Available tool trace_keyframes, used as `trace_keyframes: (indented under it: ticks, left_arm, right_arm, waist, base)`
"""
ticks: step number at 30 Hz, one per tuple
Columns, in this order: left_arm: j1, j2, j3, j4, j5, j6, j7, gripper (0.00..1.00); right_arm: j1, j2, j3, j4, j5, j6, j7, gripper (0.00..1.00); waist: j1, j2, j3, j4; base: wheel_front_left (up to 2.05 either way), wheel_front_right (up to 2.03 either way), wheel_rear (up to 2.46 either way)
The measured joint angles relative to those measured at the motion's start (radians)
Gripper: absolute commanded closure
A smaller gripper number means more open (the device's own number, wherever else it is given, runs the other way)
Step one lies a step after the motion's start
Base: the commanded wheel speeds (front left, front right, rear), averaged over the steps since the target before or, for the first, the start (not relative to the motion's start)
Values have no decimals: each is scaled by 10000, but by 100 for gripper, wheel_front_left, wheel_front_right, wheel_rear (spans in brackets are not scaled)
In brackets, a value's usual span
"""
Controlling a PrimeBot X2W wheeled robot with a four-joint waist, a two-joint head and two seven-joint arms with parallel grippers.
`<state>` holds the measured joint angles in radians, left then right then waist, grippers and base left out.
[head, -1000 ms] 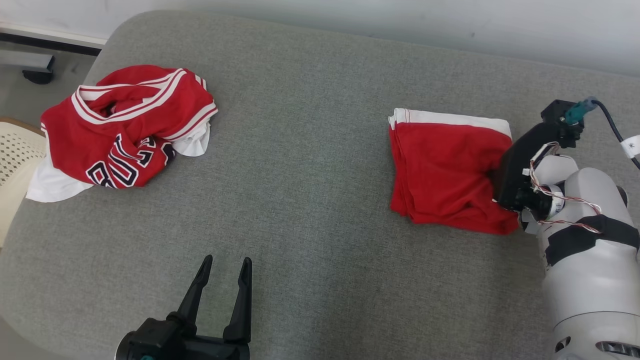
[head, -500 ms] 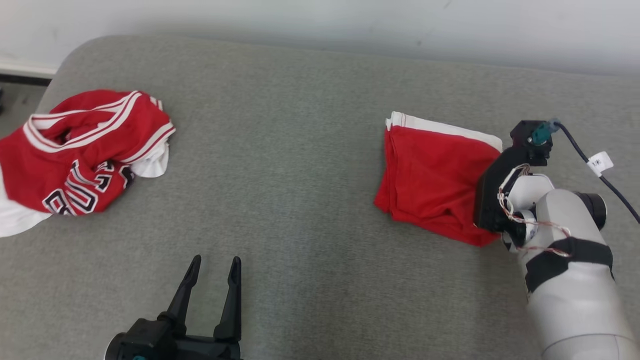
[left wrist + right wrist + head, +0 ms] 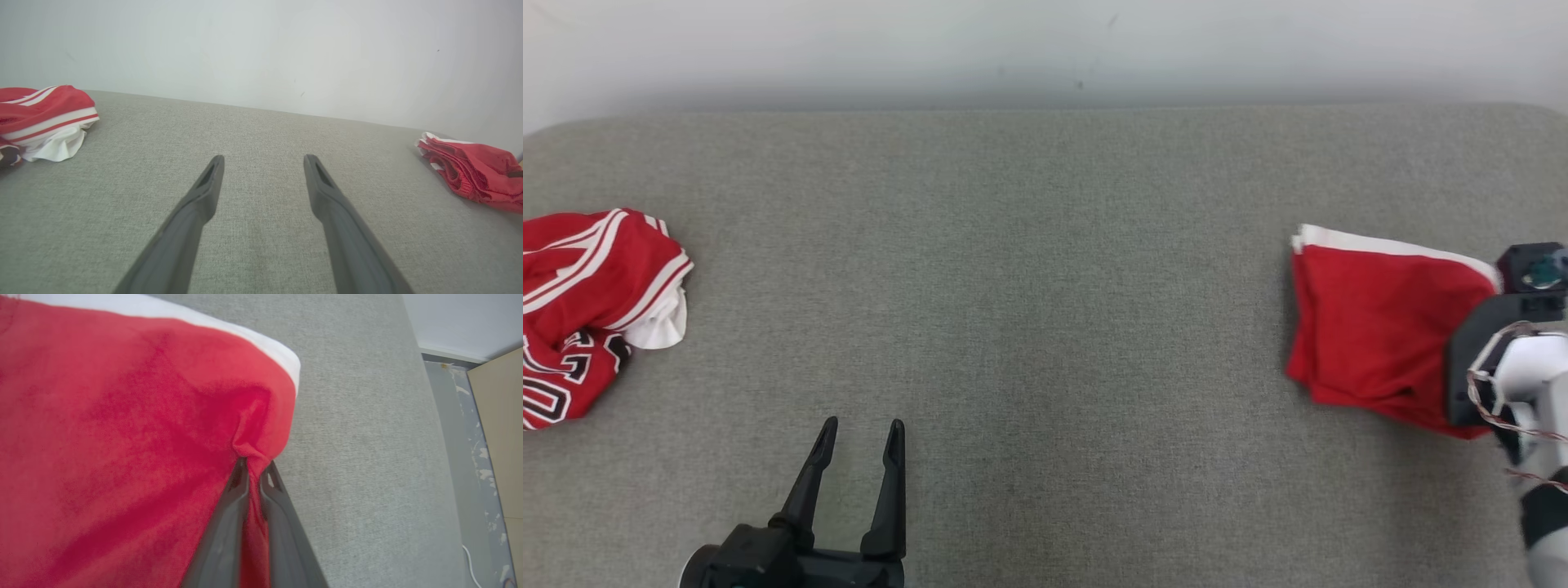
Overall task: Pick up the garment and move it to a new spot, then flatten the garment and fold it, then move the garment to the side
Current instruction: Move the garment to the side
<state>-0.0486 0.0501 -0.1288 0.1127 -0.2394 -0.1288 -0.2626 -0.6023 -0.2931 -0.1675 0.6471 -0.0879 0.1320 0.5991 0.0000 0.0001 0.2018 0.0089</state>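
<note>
On the cushion (image 3: 1045, 286), garment (image 3: 1372, 327) lies right, jersey (image 3: 588, 278) left.

Soft, even light fills the room with no glare, leaving only a faint shadow beside the folded red garment (image 3: 470, 171) on the grey padded surface (image 3: 1045, 286), while both wrist views bow at their edges and the close fabric looks slightly soft.

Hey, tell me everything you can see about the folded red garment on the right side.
The folded red garment is soft, knit-looking cloth with a white band along its far edge, its layers showing at the left side. It lies on the gray padded surface, near the right end. The right gripper is shut on a pinch of its right edge, puckering the cloth.
</note>
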Motion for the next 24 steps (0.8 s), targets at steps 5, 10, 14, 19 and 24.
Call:
trace_keyframes:
  ticks: [5,10,14,19,24]
  left_arm:
    - [-176,31,-63,-23,75,-6,0,0]
    - [-396,270,-274,-100,92,-6,0,0]
    - [-393,456,-362,-244,81,-6,0,0]
    - [-451,520,-508,-372,69,-6,0,0]
    - [-551,548,-479,-593,59,-6,0,0]
  right_arm:
    - [242,-1404,514,-499,-65,0,-247,100]
    - [248,-2608,378,-376,-343,0,-591,100]
    - [221,-3150,221,-213,-562,0,-1329,100]
    - [220,-3854,201,176,-838,0,-1981,100]
    - [12,-4075,-10,242,-1306,0,-2445,100]
  waist:
    - [1,0,368,-134]
    - [1,0,911,-101]
    - [1,1,1370,-43]
    - [2,0,1790,57]
    - [2,1,2206,165]
  base:
    - [0,0,0]
    - [0,0,0]
    - [0,0,0]
    - [0,0,0]
    - [0,0,0]
